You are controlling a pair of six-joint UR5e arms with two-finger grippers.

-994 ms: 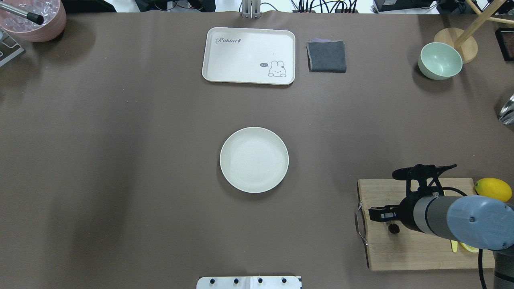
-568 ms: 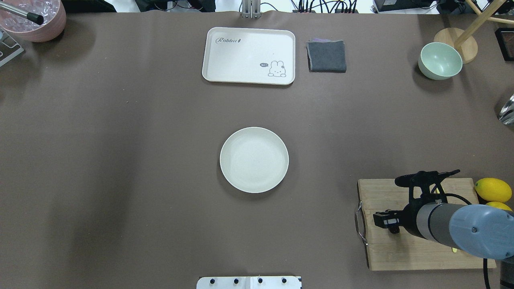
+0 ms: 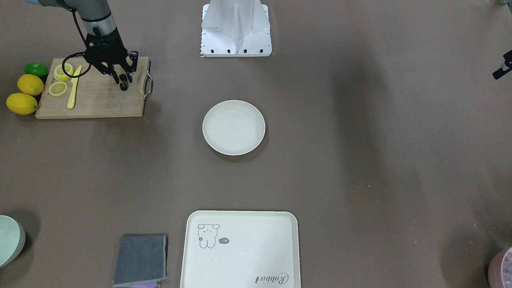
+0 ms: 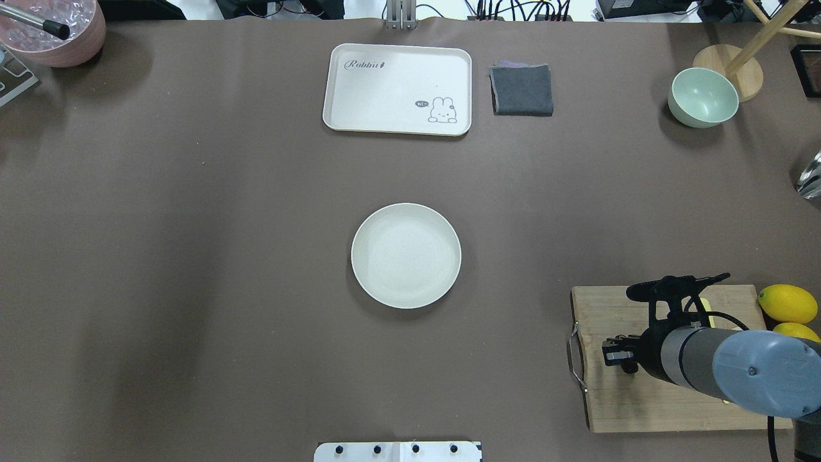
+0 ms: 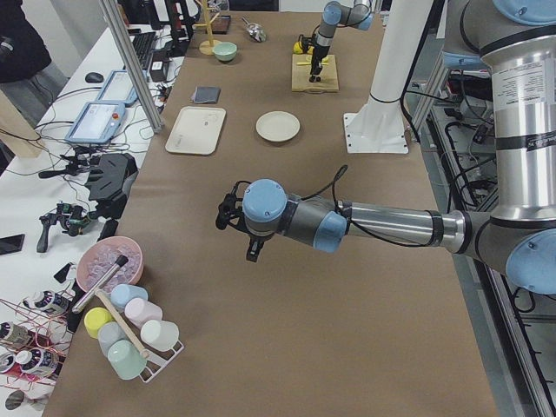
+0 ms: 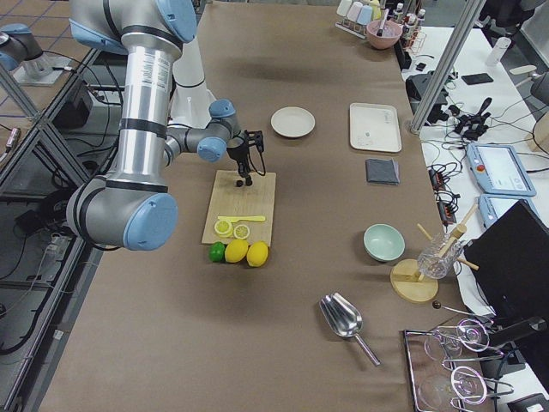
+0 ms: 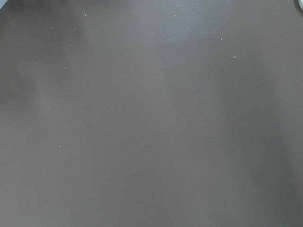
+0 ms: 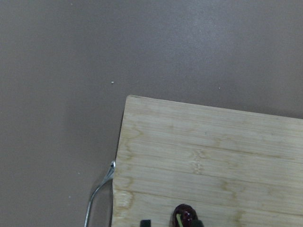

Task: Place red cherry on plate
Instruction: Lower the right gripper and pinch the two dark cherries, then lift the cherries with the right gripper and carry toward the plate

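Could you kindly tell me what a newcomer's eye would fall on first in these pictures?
Most striking is the right gripper, down at the wooden cutting board on the robot's right side of the table, straddling the tiny dark red cherry. Next comes the off-white plate, bare at the table's middle, and the bright lemons lying beside the board.

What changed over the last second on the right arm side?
The right gripper lowered over the red cherry on the cutting board, now straddling it; no closed grasp visible yet. The plate, tray and lemons stayed put.
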